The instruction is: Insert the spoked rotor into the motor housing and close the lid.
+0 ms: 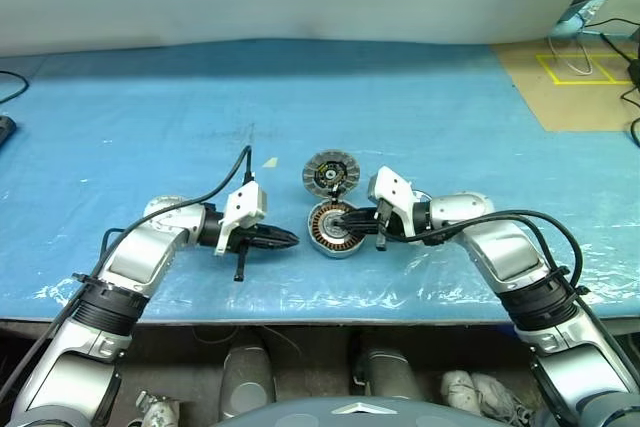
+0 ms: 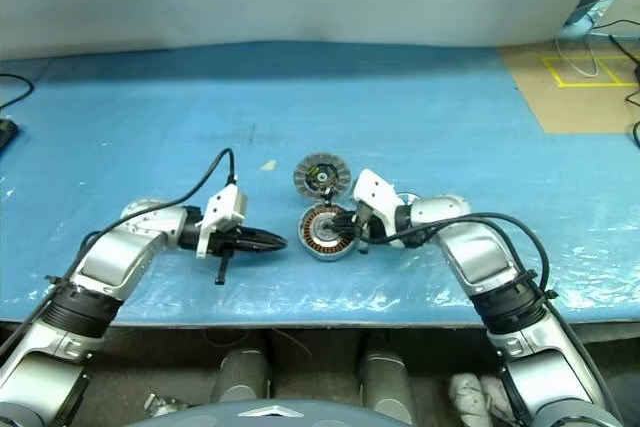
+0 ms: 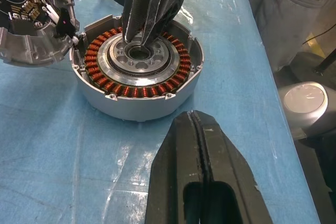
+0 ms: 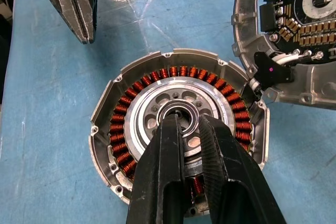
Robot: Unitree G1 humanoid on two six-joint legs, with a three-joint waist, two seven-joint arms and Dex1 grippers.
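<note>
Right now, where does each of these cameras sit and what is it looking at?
Head views: two eyes on the head, looking down over both arms at the blue table.
Left wrist view: looks along the shut left gripper at the housing.
Right wrist view: looks along the right gripper, fingertips at the housing's centre.
Shared: housing, lid, and each wrist view shows the other gripper.

We cannot read any text, label, brand or number in these pictures. The circuit board [image 4: 310, 3] beside the motor housing [image 4: 178, 129] carries small components, but no marking on them is legible. Yellow lines [image 1: 575, 69] are on the brown patch of the table top, without letters.
</note>
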